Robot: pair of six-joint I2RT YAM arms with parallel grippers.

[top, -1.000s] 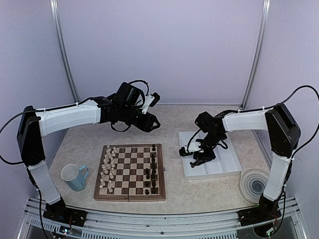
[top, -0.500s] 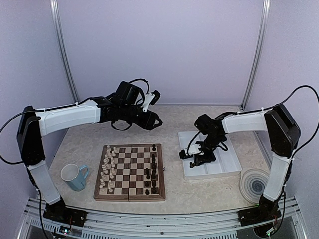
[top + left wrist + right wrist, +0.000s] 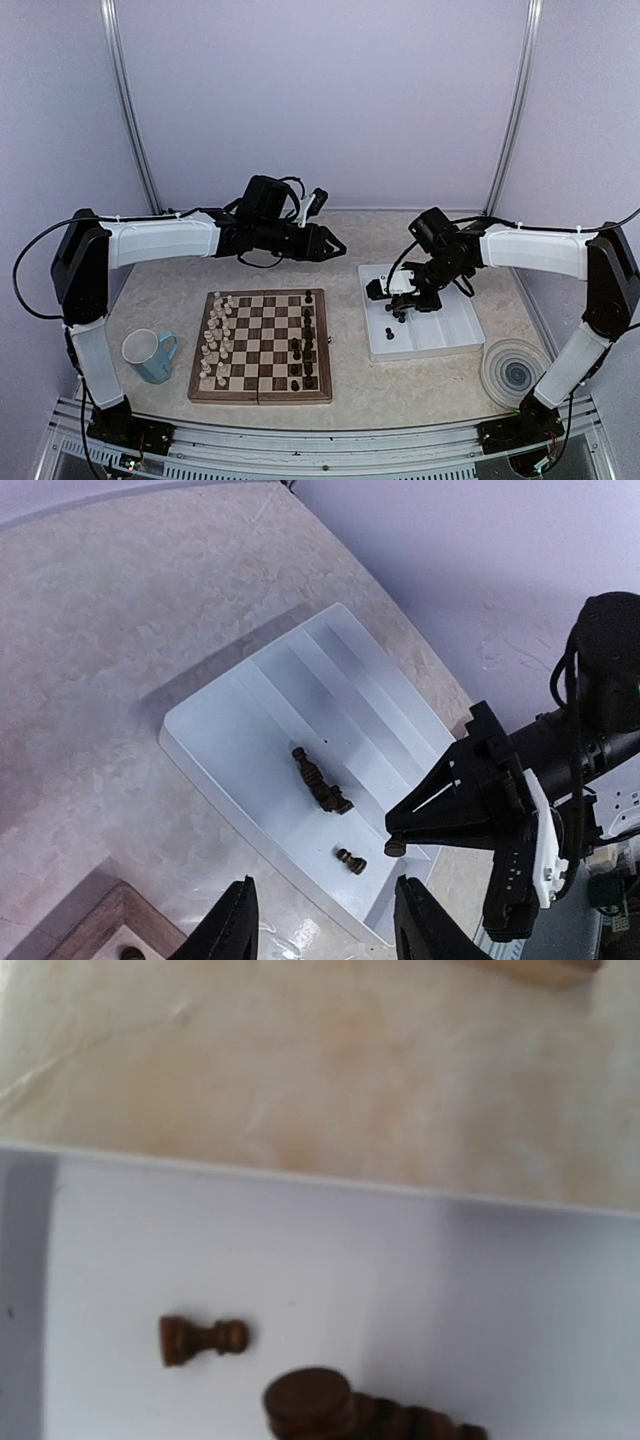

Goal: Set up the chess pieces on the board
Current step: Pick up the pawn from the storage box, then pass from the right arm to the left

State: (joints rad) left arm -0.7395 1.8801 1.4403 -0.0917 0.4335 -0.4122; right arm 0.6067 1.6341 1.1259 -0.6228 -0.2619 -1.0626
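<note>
Right gripper (image 3: pixel 399 312) hangs over the white tray (image 3: pixel 450 330) — fingertips pinched on a small dark chess piece (image 3: pixel 396 848). Left gripper (image 3: pixel 325 900) hovers beyond the board (image 3: pixel 262 345) (fingers spread apart).

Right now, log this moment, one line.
left gripper open, empty | right gripper shut on dark chess piece over white tray | dark pawn lying in tray
</note>
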